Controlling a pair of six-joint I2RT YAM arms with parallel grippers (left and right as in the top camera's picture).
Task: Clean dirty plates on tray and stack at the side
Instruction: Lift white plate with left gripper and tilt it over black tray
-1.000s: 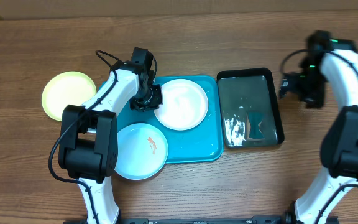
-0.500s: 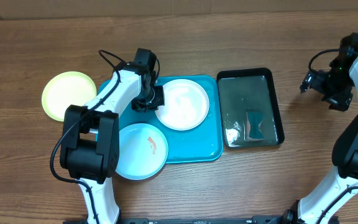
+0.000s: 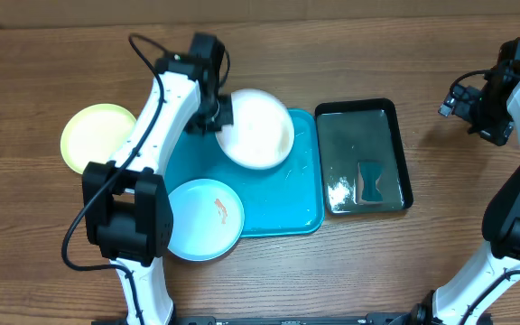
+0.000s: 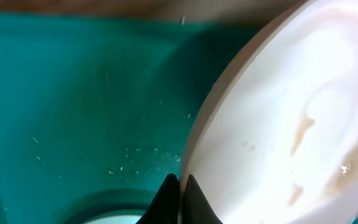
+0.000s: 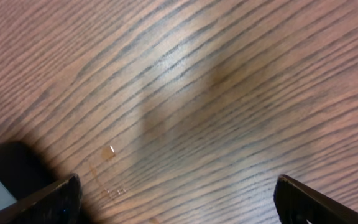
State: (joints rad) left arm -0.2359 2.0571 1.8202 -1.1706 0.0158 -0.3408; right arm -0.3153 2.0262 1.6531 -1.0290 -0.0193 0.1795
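My left gripper (image 3: 220, 116) is shut on the left rim of the white plate (image 3: 258, 128) and holds it tilted above the back of the teal tray (image 3: 287, 203). In the left wrist view the gripper (image 4: 180, 186) pinches the rim, and the white plate (image 4: 291, 112) shows pale brownish smears over the tray (image 4: 73, 93). The light blue plate (image 3: 204, 218), with an orange smear, lies over the tray's front-left corner. The lime green plate (image 3: 100, 137) rests on the table left of the tray. My right gripper (image 3: 463, 104) is open over bare wood, nothing between its fingers (image 5: 48, 199).
A black basin (image 3: 364, 155) with water and a sponge (image 3: 368, 181) stands right of the tray. Its dark corner (image 5: 5, 168) shows in the right wrist view beside a few water drops (image 5: 109, 152) on the wooden table (image 3: 332, 54).
My left gripper has shut on the white plate's rim, lifted it off the tray and carried it toward the back. My right arm swung right, away from the basin, then stopped.
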